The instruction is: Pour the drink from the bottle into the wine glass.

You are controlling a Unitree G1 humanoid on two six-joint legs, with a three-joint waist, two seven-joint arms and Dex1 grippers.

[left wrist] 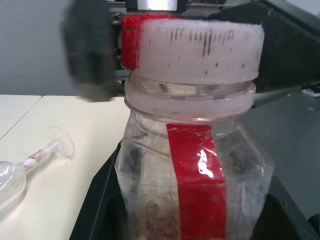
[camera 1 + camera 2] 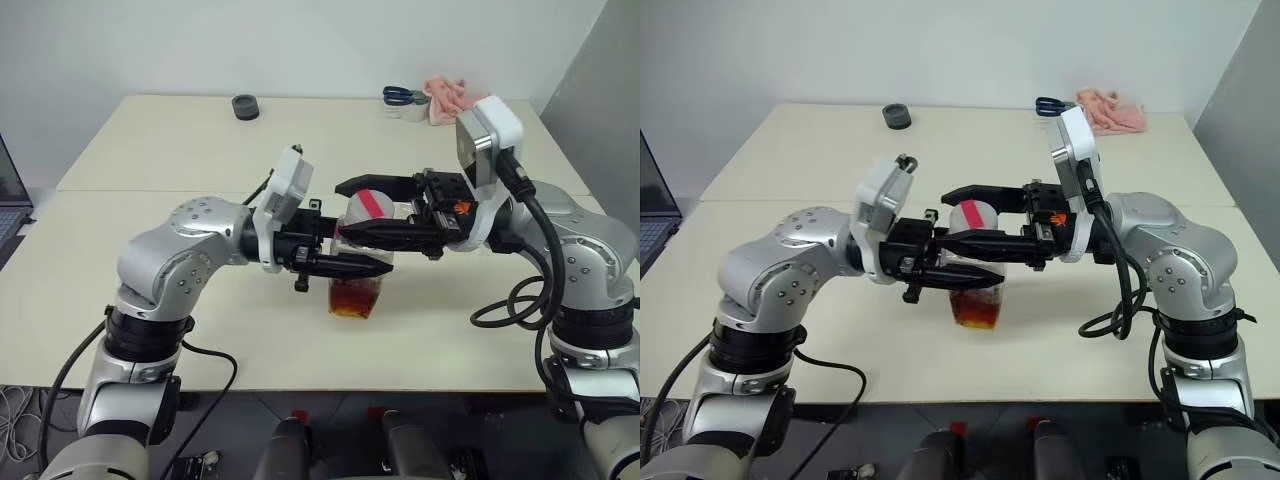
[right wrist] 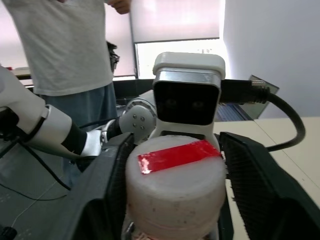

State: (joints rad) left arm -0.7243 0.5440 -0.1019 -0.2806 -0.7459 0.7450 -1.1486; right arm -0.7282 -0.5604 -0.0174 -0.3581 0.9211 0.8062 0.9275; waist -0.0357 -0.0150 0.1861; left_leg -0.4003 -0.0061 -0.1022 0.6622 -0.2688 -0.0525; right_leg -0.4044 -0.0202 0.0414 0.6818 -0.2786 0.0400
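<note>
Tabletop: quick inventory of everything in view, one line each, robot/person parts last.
bottle: 1, clear plastic with red label strip, held upright above the near table middle.
cap: 1, whitish with red tape, on the bottle.
drink: reddish-brown, in the bottle's bottom.
wine glass: 1, clear, lying on its side on the table.
dark round object: 1, dark grey, far edge, left of middle.
scissors: 1, blue handles, far right.
cloth: 1, pink, far right beside the scissors.
roll of tape: 1, clear, by the scissors.
laptop: 1, dark, left edge.
table: cream.
person: 1, light shirt, standing behind.
left gripper: black, shut on the bottle's body.
right gripper: black, jaws either side of the cap.
</note>
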